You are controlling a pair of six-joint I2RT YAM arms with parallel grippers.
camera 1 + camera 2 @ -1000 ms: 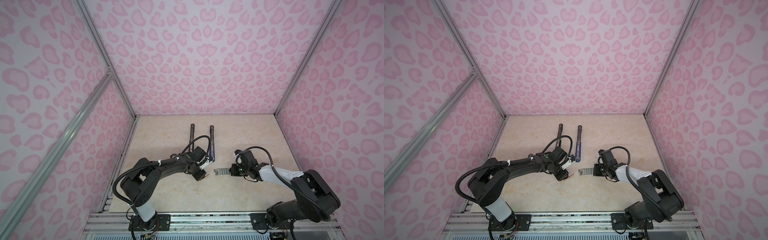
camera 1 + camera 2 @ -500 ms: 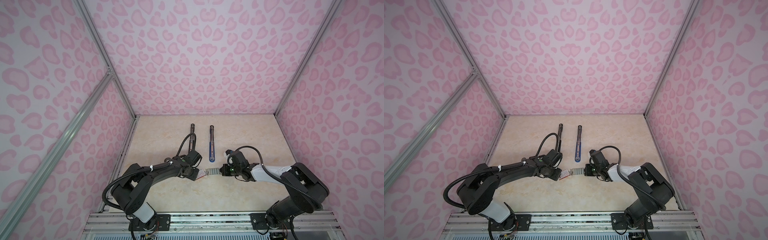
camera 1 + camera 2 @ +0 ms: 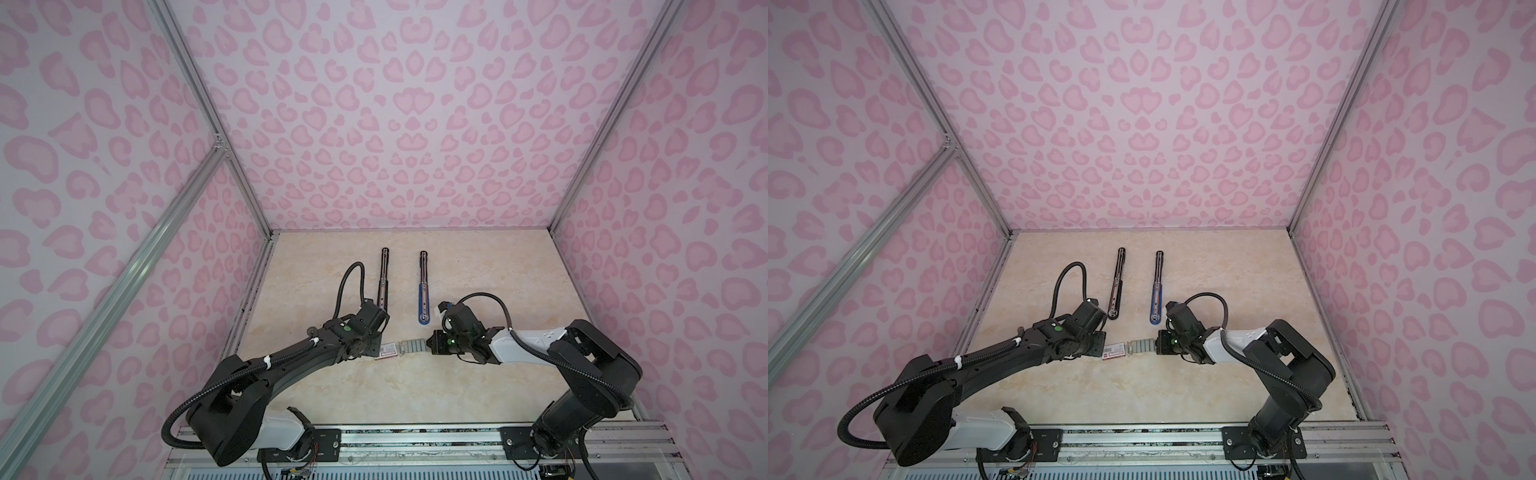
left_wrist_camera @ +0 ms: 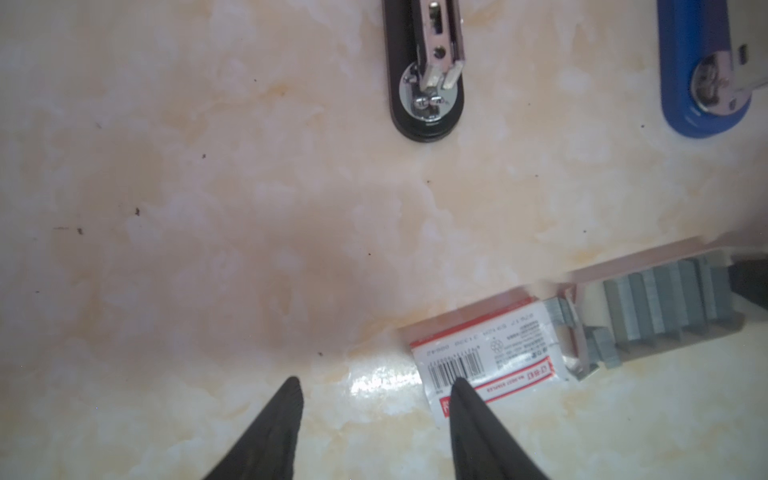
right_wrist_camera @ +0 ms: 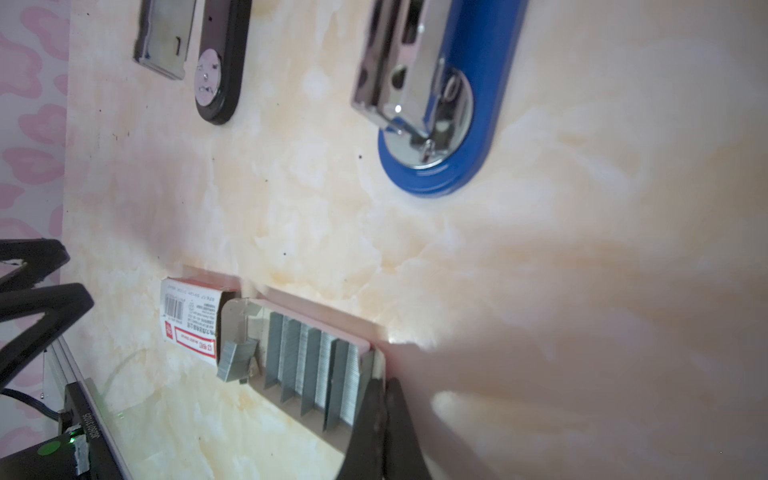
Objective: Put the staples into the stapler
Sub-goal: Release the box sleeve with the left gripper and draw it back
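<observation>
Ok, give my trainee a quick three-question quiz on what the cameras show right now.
1. Which opened stapler lies nearer the right end effector: the black stapler or the blue stapler?
2. The right end effector pinches: A) the blue stapler B) the end of the cardboard tray holding the staples C) nothing.
3. True or false: the left end effector is clamped on the white sleeve.
Key: 1 blue stapler. 2 B. 3 False: it stands open.
</observation>
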